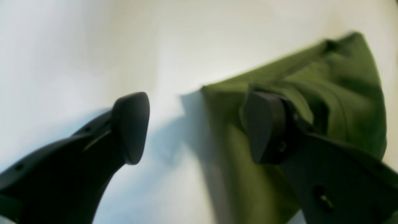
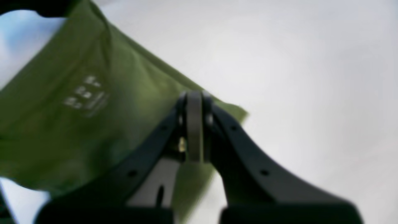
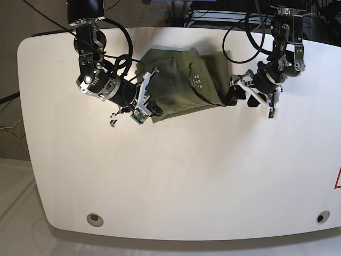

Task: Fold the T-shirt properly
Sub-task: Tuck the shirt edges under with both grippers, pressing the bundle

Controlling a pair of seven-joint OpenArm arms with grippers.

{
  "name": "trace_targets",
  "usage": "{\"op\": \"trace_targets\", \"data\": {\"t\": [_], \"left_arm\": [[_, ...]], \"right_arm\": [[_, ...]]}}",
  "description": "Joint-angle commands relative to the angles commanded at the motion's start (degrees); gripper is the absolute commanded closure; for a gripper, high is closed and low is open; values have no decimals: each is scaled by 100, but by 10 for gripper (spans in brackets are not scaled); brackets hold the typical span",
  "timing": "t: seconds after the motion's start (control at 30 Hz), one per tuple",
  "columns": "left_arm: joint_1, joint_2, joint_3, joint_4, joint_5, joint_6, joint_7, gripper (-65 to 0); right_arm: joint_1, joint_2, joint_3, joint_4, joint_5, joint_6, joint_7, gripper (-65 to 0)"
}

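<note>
T-shirt [image 3: 169,82] = item under work; olive, partly folded, lying on far part of bench [image 3: 176,181], btwn the 2 arms.

R end effector [image 2: 195,124]: fingers together, over near corner of cloth on its side. Whether fabric is pinched btwn tips: can't tell. Placement prob. meant to control that corner, so near edge doesn't skew when the other side is worked.

L end effector [image 1: 199,127]: open, fingers well apart. One finger over/against the cloth, other out over bare bench, so it straddles the side edge by the near corner. Reads as lining up for a pinch, or just after letting go; a still can't settle which. Nothing seen gripped there.

Outward: near edge runs roughly straight from one end effector to the other, prob. the reference line for next fold. Upper layer is bunched toward L side, w/ white printing [image 3: 195,81] showing on it; a strip of lower layer sticks out past it. Judgement: part-way only, that side needs squaring before pressing flat; tugging one corner alone could twist the stack.

Counts: T-shirt x1; end effectors x2, 1 per arm; patch of printing x1; round fittings [image 3: 95,220] in bench x2, 1 nr each near corner
</note>
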Motion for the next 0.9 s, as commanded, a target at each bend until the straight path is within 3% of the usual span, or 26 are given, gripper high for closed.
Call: {"op": "trace_targets", "data": {"t": [0.1,0.3,0.5,0.57,0.77,0.83,0.9], "left_arm": [[-44,12,-2,-46,20,-4,5,-452],[-93,37,38,-145,208,-49,-1,-454],[-108,59,76,-72,297,-44,-34,-456],[-158,56,96,6,580,-45,-105,-466],[-219,90,139,28,968,-82,-89,-464],[-259,113,152,18,1104,-105,-92,-458],[-365,204,193,-176,1412,-101,-162,-434]], "right_arm": [[89,-28,-56,-28,-101,0,-81,-3],[293,-390,-798,61,-158,0,-284,-5],[521,-786,-1679,81,-109,0,-441,-6],[606,-1108,-2257,243,-34,0,-543,-4],[481,-1157,-2147,288,-60,-121,-547,-5],[344,-1050,-1919,306,-68,-135,-537,-5],[156,-915,-1237,244,-16,-2,-459,-4]]}}
